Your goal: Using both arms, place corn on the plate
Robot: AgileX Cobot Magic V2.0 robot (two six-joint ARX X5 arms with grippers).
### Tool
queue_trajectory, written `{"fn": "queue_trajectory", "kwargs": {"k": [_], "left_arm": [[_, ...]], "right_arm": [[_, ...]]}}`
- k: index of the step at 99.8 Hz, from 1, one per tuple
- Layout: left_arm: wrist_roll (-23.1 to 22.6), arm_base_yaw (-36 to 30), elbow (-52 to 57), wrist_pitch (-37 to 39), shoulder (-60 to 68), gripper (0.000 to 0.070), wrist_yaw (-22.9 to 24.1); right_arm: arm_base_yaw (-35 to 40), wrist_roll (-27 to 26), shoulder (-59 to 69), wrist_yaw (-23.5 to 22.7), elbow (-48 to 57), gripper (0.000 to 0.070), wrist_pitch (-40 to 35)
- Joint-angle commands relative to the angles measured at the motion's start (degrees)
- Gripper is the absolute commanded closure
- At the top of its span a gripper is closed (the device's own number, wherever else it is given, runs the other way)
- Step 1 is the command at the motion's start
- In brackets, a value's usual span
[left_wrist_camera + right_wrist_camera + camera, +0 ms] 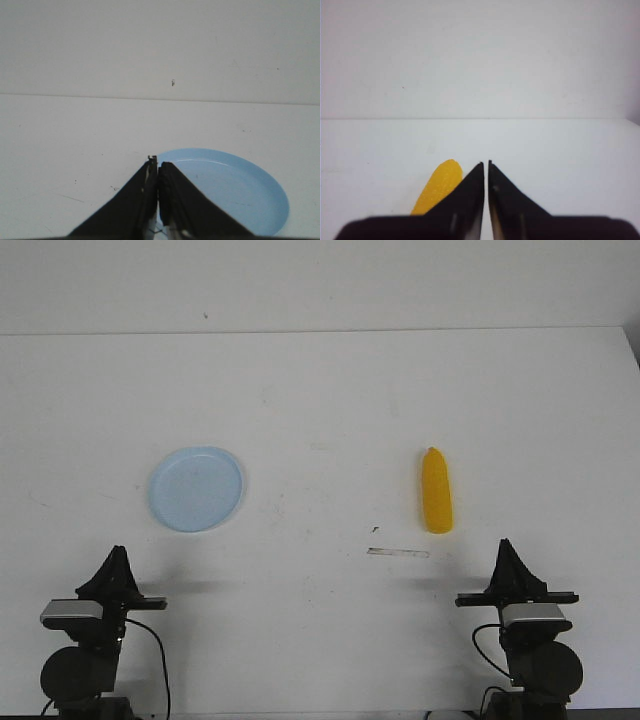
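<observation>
White table (320, 400) holds bare plate (196, 488), corn (436, 505) well apart.

Both arms are black, with round bases and thin black cables looping beside them. The left arm (85, 640) and the right arm (530, 635) each carry a shiny silver-grey block. Each ends in black, pointy fingers (175, 200).

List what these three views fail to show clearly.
- Corn: right wrist view, its near part hidden behind the right gripper.
- Plate: left wrist view, near rim hidden by the left gripper and cut by the frame edge.
- Arm bases: front view, cropped at the bottom edge.
</observation>
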State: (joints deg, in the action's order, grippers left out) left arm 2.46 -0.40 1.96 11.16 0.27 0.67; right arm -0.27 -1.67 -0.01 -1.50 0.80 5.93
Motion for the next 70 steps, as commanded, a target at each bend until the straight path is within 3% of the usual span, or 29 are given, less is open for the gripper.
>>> {"fn": "queue_trajectory", "kwargs": {"k": [1,70], "left_arm": [[-0.20,-0.04,-1.18,0.90,-0.09,0.0699,-0.02],[0.17,-0.02,-1.05,4.66,-0.09,0.0699,0.00]], "right_arm": [[0.15,0.28,0.09,-0.02,-0.07,0.0687,0.48],[0.15,0.28,0.09,-0.02,-0.07,0.0687,0.48]]}}
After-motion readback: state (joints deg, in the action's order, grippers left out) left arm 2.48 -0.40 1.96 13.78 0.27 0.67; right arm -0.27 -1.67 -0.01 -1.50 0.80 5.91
